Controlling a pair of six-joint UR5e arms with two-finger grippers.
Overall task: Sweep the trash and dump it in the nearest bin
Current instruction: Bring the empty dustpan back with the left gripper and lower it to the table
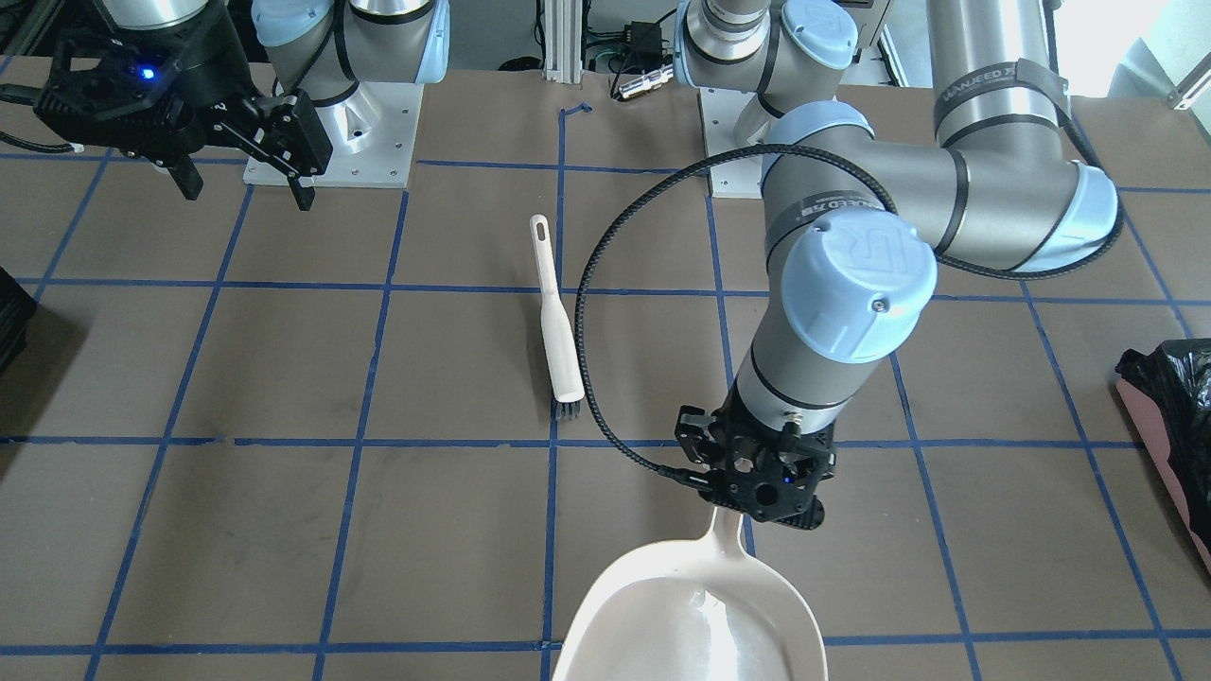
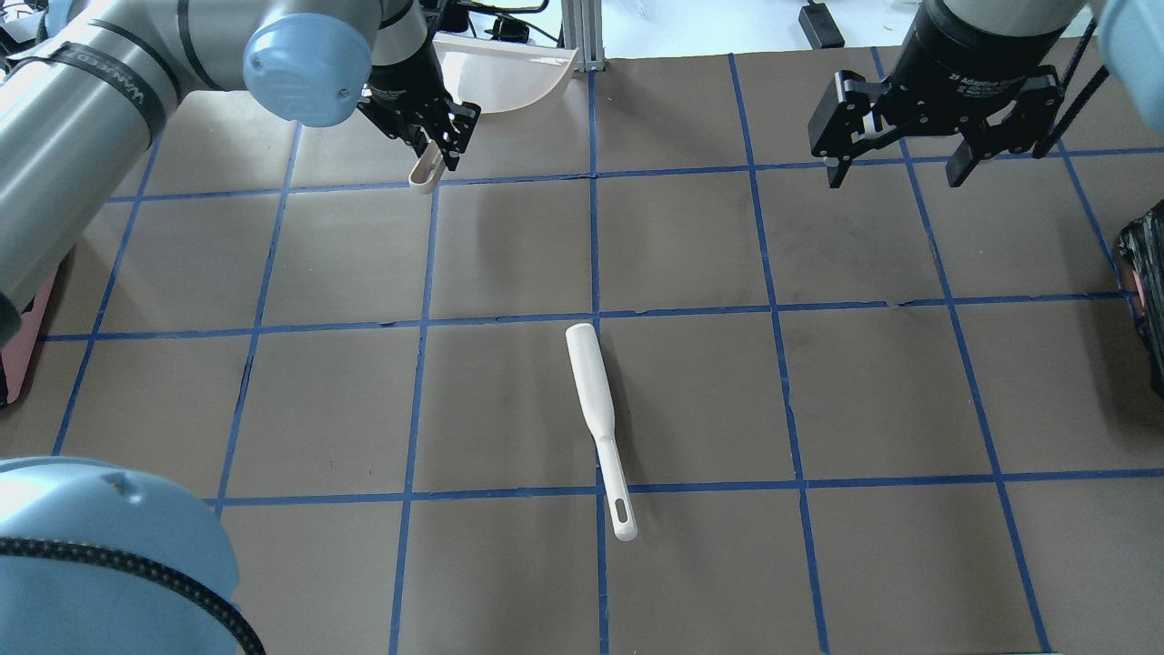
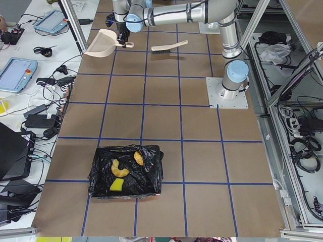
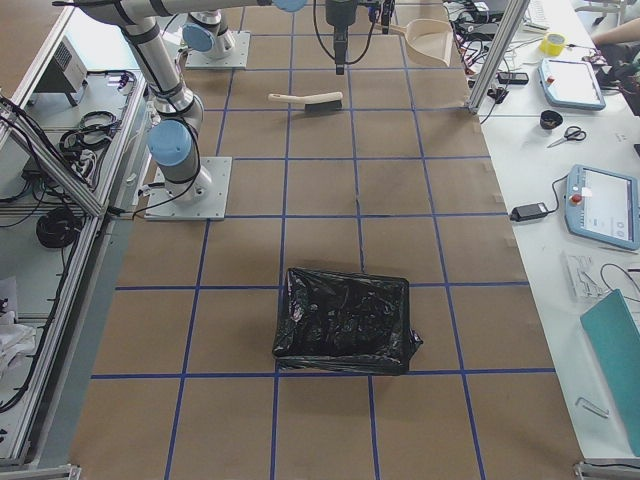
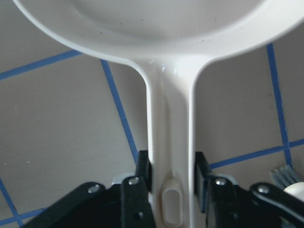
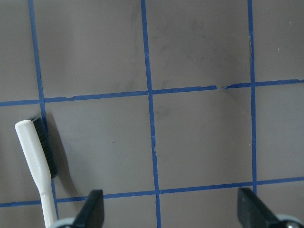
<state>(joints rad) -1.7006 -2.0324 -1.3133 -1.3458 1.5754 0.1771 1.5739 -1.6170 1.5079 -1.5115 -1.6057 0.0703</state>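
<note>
Bright, even overhead light is seen. The glossy cream plastic dustpan (image 5: 161,28) is washed out and softened in the left wrist view; a faint shadow is thrown beside the white-handled brush (image 6: 33,152).

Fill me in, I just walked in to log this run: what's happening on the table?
The left gripper has its jaws shut on the handle of the dustpan, out at the table edge farthest from the robot; the pan looks empty. The right gripper hangs open and empty. The brush lies loose mid-table. Three scraps already lie in the black-lined bin at the robot's left end.
</note>
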